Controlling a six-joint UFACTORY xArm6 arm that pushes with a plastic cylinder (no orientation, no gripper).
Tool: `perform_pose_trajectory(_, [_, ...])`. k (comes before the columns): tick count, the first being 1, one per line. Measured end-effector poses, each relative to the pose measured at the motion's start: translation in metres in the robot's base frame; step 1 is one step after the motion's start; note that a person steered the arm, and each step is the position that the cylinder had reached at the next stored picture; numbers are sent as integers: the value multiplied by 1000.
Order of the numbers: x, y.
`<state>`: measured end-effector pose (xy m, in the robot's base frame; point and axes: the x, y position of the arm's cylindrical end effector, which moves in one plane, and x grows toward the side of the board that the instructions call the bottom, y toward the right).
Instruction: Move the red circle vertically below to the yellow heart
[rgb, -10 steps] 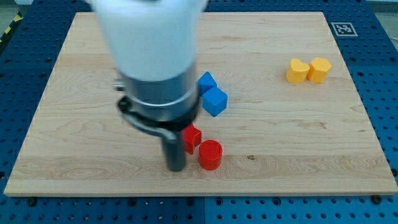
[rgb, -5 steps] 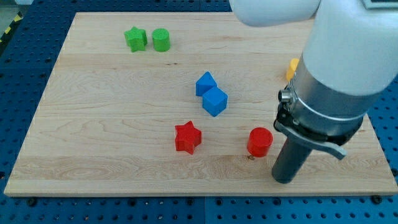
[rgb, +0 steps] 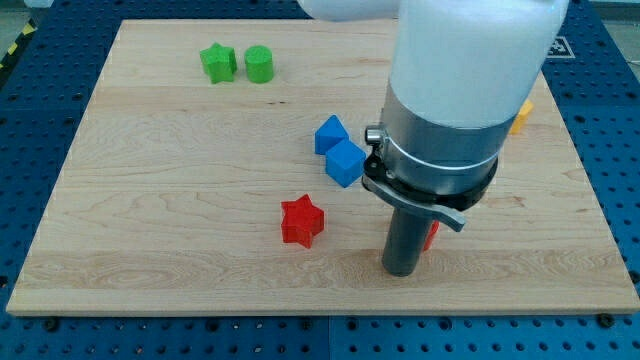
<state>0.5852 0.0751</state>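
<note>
My tip (rgb: 402, 270) rests on the board near the view's bottom, right of centre. The red circle (rgb: 431, 236) is almost wholly hidden behind the rod; only a red sliver shows at the rod's right side, touching or very close to it. The yellow heart is hidden behind the arm. A slice of a yellow block (rgb: 521, 115) shows at the arm's right edge, near the view's upper right.
A red star (rgb: 301, 221) lies left of my tip. Two blue blocks (rgb: 339, 150) sit together above it, by the arm's left side. A green star (rgb: 217, 62) and a green circle (rgb: 259, 64) sit at the view's top left. The wooden board (rgb: 150, 200) lies on a blue pegboard.
My tip has moved left from the red circle's right side to its left front, now covering most of it. The arm now hides the yellow heart.
</note>
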Motion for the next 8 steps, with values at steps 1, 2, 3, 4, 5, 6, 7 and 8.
perform_pose_trajectory(1, [-1,6])
perform_pose_trajectory(2, [-8,7])
perform_pose_trajectory(3, [-8,6])
perform_pose_trajectory(4, [-11,1])
perform_pose_trajectory(5, [-15,-10])
perform_pose_trajectory(6, [-17,-10])
perform_pose_trajectory(7, [-18,-10])
perform_pose_trajectory(8, [-30,-7])
